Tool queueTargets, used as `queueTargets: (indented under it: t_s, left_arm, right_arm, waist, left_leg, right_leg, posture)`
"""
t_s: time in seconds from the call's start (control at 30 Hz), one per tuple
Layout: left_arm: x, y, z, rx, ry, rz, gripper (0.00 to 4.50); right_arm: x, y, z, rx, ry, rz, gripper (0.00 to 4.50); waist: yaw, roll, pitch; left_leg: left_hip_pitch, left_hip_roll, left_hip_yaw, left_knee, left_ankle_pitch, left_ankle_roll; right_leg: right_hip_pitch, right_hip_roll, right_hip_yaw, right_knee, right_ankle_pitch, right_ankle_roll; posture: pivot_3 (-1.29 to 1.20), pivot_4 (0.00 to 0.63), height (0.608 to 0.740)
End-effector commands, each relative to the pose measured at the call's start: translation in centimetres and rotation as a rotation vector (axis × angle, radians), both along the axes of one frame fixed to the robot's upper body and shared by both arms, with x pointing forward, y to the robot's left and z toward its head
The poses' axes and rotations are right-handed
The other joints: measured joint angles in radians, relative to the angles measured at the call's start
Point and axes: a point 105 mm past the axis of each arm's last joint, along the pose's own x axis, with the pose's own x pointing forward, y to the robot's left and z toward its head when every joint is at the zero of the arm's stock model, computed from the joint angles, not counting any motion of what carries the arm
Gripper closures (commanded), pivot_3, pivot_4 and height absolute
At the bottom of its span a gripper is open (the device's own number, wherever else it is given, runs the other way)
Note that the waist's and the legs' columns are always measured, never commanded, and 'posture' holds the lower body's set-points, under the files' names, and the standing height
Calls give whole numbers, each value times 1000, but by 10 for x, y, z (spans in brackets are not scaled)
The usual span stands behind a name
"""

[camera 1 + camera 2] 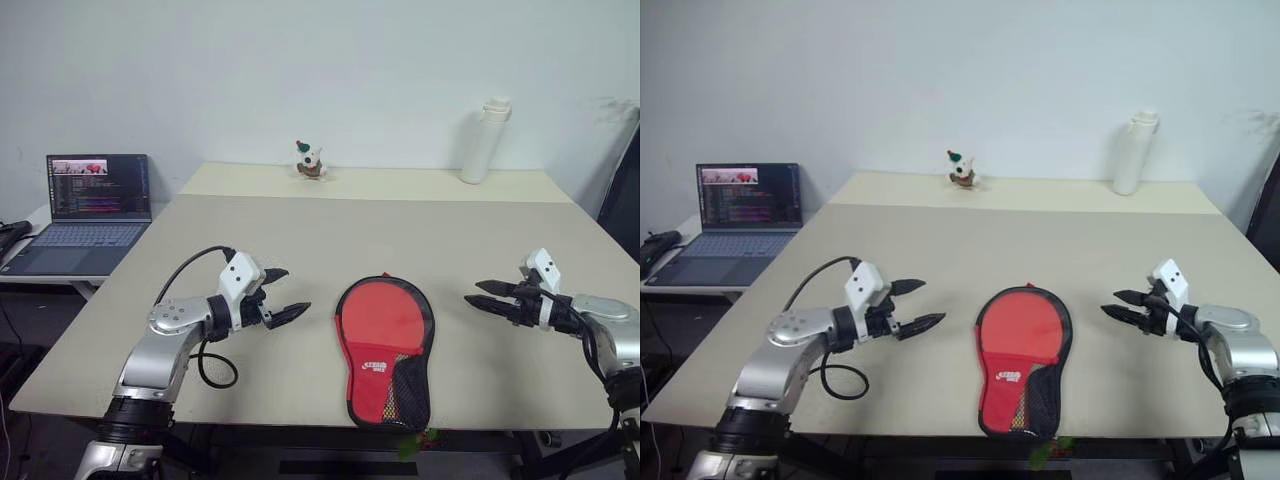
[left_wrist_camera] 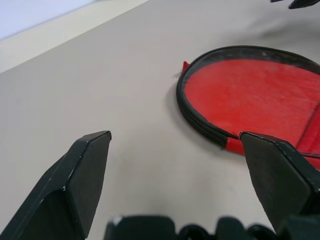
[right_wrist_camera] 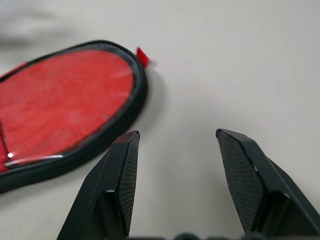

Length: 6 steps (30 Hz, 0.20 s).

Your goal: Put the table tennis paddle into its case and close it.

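Observation:
The case (image 1: 385, 345) lies flat near the table's front edge, red side up, with black trim and a mesh pocket at its narrow end. A green pompom pull (image 1: 415, 443) hangs over the table edge. The table tennis paddle is hidden. To the left of the case my left gripper (image 1: 293, 291) hovers open, its fingers pointing at the case's round end (image 2: 250, 95). My right gripper (image 1: 473, 292) stands open to the right of the case (image 3: 60, 105), pointing at it, nothing between its fingers. Neither gripper touches the case.
An open laptop (image 1: 95, 210) sits on a low side table at the left. At the back of the beige table (image 1: 330, 240) stand a small figurine (image 1: 309, 160) and a white bottle (image 1: 485, 140). The front edge runs just below the case.

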Motion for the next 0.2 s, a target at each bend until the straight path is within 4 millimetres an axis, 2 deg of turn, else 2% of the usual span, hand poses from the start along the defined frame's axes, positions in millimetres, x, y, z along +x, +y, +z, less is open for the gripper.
queueTargets:
  t_s: [0.03,0.2]
  left_arm:
    - [0,10,3,29,-22,32,0]
    - [4,20,2,16,-22,88,0]
  right_arm:
    - [-3,-5,30,-17,-93,6,1811]
    - [-8,-4,29,-31,-81,-7,1811]
  waist:
    - [0,1,1]
    - [0,1,1]
  left_leg:
    - [0,0,0,0,0,0]
    - [0,0,0,0,0,0]
  right_leg:
    - [0,0,0,0,0,0]
    - [0,0,0,0,0,0]
  posture:
    - [0,150,740]
    - [0,150,740]
